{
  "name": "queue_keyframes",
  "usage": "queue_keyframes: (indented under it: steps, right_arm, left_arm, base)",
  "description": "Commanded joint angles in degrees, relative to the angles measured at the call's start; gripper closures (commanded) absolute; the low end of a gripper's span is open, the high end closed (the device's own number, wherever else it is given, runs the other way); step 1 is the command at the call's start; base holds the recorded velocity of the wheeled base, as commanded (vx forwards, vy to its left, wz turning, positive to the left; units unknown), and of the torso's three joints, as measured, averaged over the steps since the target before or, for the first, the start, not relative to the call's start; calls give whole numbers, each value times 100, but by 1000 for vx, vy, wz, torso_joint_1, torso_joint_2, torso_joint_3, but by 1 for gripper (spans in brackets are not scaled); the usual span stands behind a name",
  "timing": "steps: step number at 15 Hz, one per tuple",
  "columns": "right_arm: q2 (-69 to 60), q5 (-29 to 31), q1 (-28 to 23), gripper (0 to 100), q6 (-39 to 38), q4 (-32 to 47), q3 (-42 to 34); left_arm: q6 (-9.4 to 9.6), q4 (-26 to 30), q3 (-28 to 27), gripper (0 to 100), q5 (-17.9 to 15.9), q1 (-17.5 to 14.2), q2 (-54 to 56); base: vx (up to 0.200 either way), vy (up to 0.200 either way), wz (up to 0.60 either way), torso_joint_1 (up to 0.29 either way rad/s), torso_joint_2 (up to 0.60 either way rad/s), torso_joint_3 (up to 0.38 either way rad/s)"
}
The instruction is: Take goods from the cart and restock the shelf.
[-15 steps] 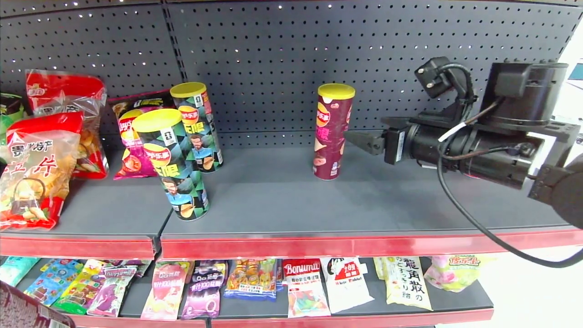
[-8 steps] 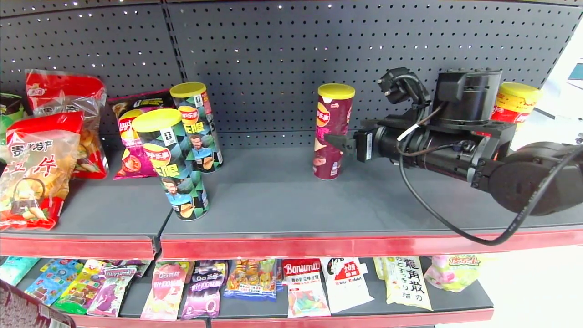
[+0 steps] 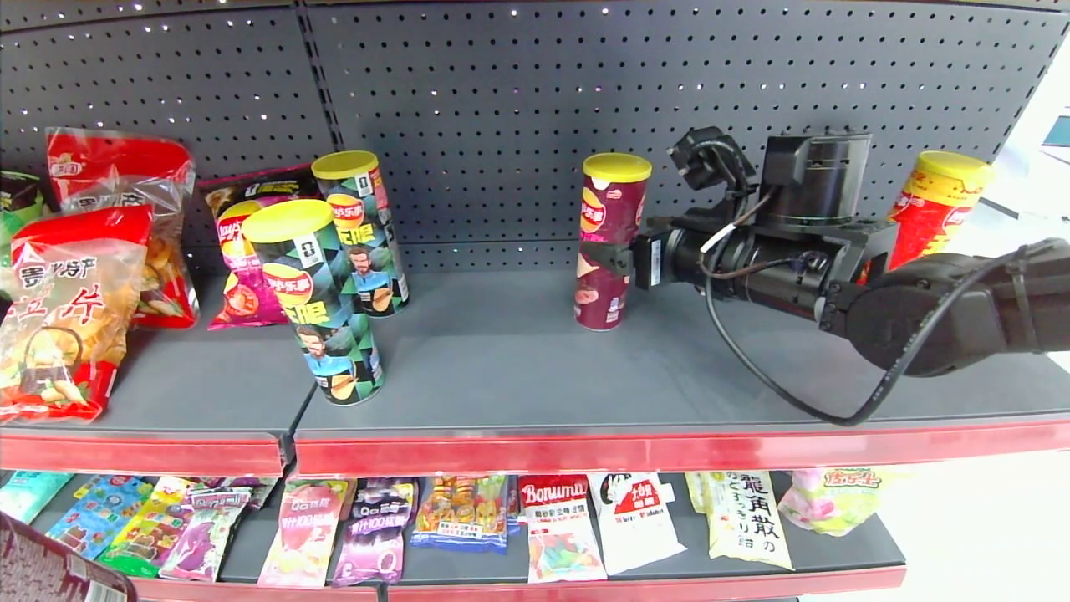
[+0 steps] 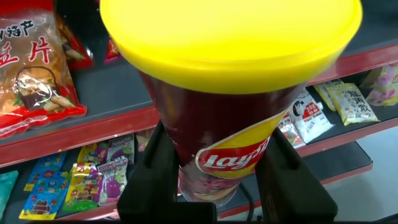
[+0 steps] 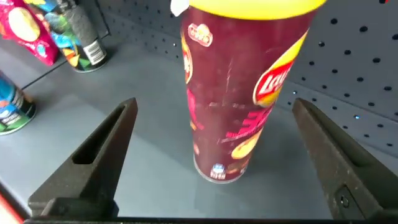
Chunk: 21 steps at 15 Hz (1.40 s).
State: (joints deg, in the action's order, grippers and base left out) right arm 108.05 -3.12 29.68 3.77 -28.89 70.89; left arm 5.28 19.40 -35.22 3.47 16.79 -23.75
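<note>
Two chip cans are in play. On the upper shelf [image 3: 501, 368], a maroon chip can [image 3: 613, 241] with a yellow lid stands upright near the pegboard back. The right gripper [image 3: 606, 255] is level with its middle, coming in from the right. Its fingers [image 5: 99, 155] are spread wide with the can between their tips and a gap on each side. The left gripper [image 4: 221, 180] pinches a second maroon can [image 4: 230, 124] low on its body, yellow lid toward the camera. A red can [image 3: 936, 209] stands far right behind the right arm. Two green-and-black cans [image 3: 313, 301] stand upright to the left, beside snack bags [image 3: 75, 318]. Small packets [image 3: 468, 514] line the lower shelf [image 3: 836, 552].
</note>
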Motion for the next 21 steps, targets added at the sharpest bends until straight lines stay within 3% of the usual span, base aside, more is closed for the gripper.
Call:
queue_keyframes:
  steps: [1,10,16,21]
  right_arm:
    - [191,-4,2,0,-25,-11,215]
    - [551,400,55,0,-34,6,795]
    - [560,1270,275,0,-60,6,813]
    - [788,1358,415,0,-131,6,1059]
  left_arm:
    - [-1,3,-3,100,4,0,-7]
    - [-1,3,-3,100,4,0,-7]
    - [-1,3,6,100,4,0,2]
    - [-1,3,6,100,4,0,19]
  base:
    - [0,0,0,0,0,0]
    - [0,0,0,0,0,0]
    - [0,0,0,0,0,0]
    - [0,0,0,0,0,0]
